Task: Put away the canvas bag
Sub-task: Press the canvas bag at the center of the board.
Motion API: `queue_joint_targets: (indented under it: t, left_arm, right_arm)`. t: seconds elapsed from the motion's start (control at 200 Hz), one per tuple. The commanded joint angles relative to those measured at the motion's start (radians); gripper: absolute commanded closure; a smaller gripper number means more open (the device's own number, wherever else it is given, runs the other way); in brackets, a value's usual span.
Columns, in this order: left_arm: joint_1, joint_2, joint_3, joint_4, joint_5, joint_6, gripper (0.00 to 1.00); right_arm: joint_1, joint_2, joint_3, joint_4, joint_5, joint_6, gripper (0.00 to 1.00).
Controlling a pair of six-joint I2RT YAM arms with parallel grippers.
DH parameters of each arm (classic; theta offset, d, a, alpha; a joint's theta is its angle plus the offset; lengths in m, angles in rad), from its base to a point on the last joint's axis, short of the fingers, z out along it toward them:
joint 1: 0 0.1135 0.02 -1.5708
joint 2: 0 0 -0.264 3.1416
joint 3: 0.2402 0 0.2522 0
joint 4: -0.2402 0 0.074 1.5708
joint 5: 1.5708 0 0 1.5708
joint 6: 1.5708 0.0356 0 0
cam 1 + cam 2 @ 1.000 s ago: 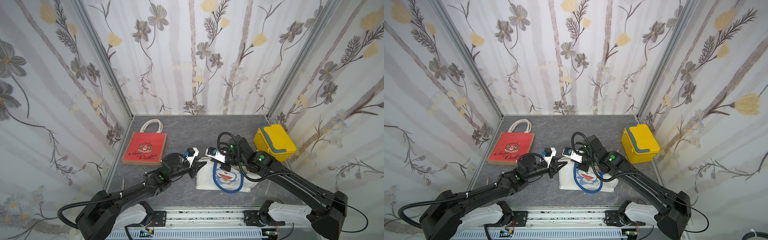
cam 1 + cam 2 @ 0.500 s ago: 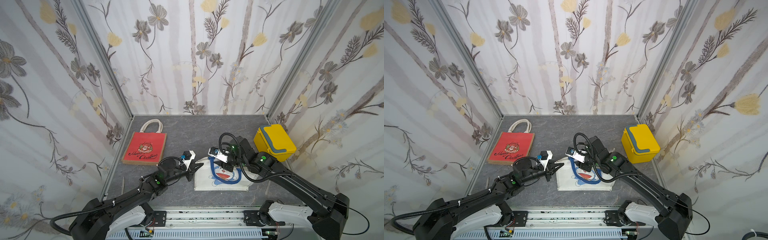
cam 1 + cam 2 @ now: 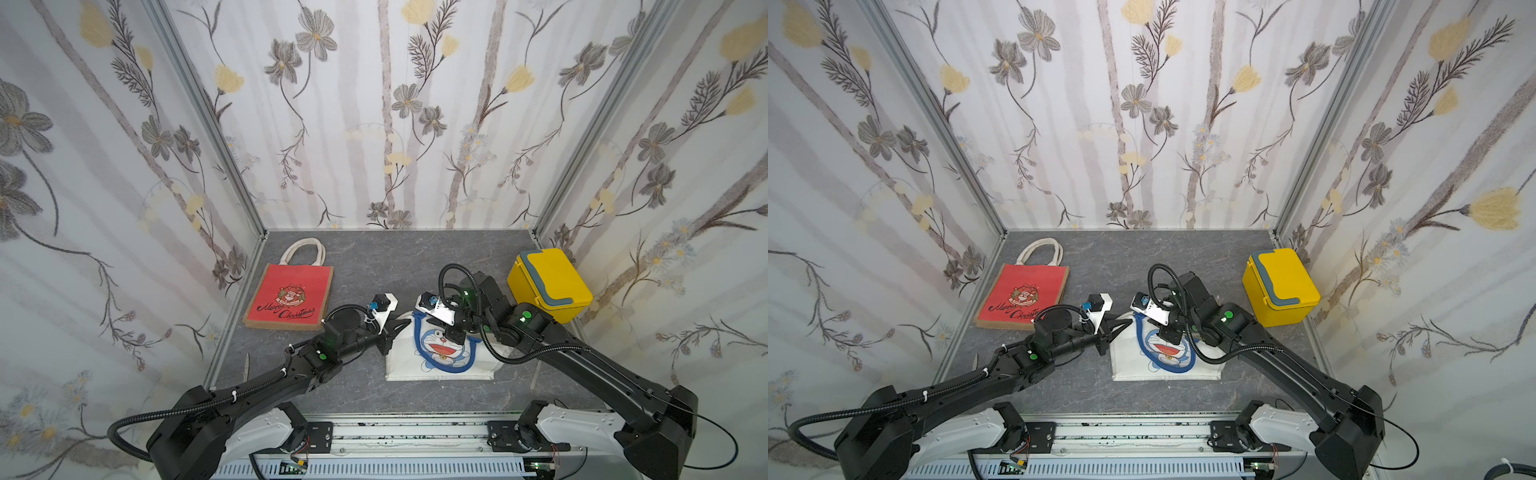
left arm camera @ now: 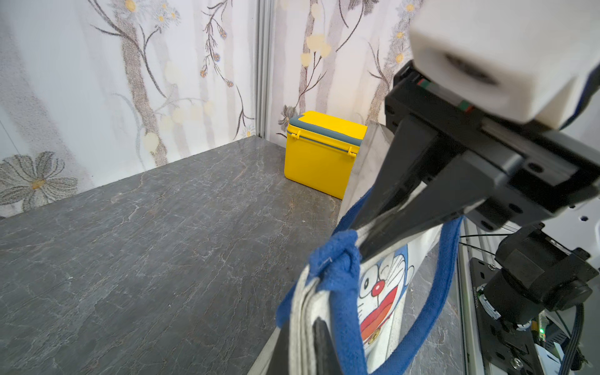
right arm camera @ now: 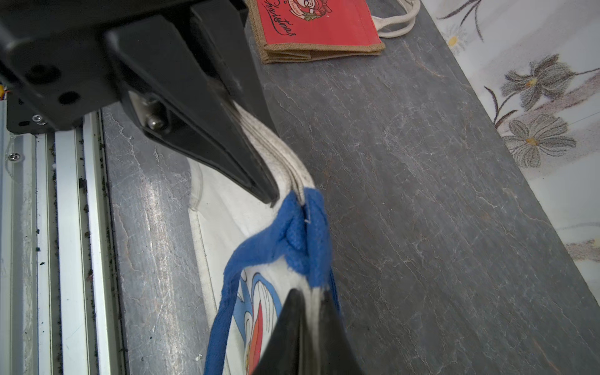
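1. Since a second earlier, the canvas bag [image 3: 440, 368] had kept much the same shape. It was now seen about as wide as before, with its lower edge straight. The left hand [image 3: 392, 334] had hardly moved.
2. The left hand was found clenched on the top hem of the canvas bag. In the right wrist view its black fingers [image 5: 211, 123] were seen pinching the layered white hem just beside the blue handle [image 5: 302, 233].
3. The right hand [image 3: 453, 332] was likewise closed on the same hem, further along. White cloth was seen pinched between its fingers [image 4: 422, 181] in the left wrist view.
4. The hem was held raised between the two hands, which were near each other. The body of the bag hung from the hands with its cartoon face toward the front.
5. The blue handle was bunched at the hem between the hands, and a loop of it lay over the printed face in both top views.
6. The canvas bag was held near the front middle of the tabletop, touching neither of its neighbours. The red Christmas bag [image 3: 291, 297] lay flat toward the left, and the yellow box [image 3: 548, 286] stood by the right wall.
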Motion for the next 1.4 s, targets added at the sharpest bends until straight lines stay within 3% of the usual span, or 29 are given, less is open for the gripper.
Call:
queue_joint_targets:
  t: [0.0, 0.04, 0.12, 0.29, 0.425, 0.634, 0.794, 1.039, 1.189, 1.239, 1.274, 1.309, 1.394]
  left_arm:
    - [0.004, -0.034, -0.015, -0.031, -0.106, 0.000, 0.97]
    - [0.004, -0.057, -0.029, -0.031, -0.116, -0.006, 0.97]
    - [0.005, -0.088, -0.044, -0.044, -0.119, -0.016, 0.98]
    - [0.006, -0.101, -0.055, -0.054, -0.073, -0.033, 0.96]
    - [0.006, -0.109, -0.049, -0.054, -0.047, -0.040, 0.92]
    - [0.006, -0.127, -0.047, -0.046, -0.017, -0.048, 0.88]
    - [0.006, -0.118, -0.054, -0.048, 0.004, -0.055, 0.88]
    - [0.006, -0.102, -0.042, -0.077, -0.052, -0.057, 0.87]
    - [0.003, -0.099, -0.009, -0.096, 0.005, -0.020, 0.44]
    - [0.003, -0.101, 0.015, -0.128, -0.002, 0.015, 0.36]
    - [0.003, -0.097, 0.034, -0.152, -0.014, 0.038, 0.37]
    - [0.003, -0.085, 0.057, -0.187, -0.033, 0.058, 0.45]
    - [0.003, -0.044, 0.106, -0.270, -0.095, 0.068, 0.76]
  right_arm:
    - [0.001, -0.024, -0.009, -0.032, 0.064, 0.026, 0.48]
    - [0.001, -0.030, -0.009, -0.061, 0.102, 0.047, 0.44]
    - [0.000, -0.040, -0.005, -0.117, 0.135, 0.066, 0.46]
    - [0.001, -0.096, -0.053, -0.040, 0.093, 0.069, 0.71]
    - [0.003, -0.096, -0.038, 0.006, 0.049, 0.068, 0.63]
    - [0.003, -0.016, -0.019, 0.001, 0.054, 0.025, 0.60]
    - [0.003, -0.002, -0.016, 0.000, 0.053, 0.020, 0.73]
    - [0.003, -0.062, -0.059, -0.005, 0.065, 0.022, 0.97]
    - [0.004, -0.048, -0.051, 0.002, 0.017, 0.035, 1.00]
    - [0.004, -0.045, -0.048, 0.012, 0.001, 0.040, 0.99]
    - [0.004, -0.045, -0.047, 0.019, -0.012, 0.039, 0.98]
    - [0.004, -0.048, -0.049, 0.028, -0.019, 0.040, 0.95]
    - [0.004, -0.064, -0.054, 0.040, -0.010, 0.043, 0.76]
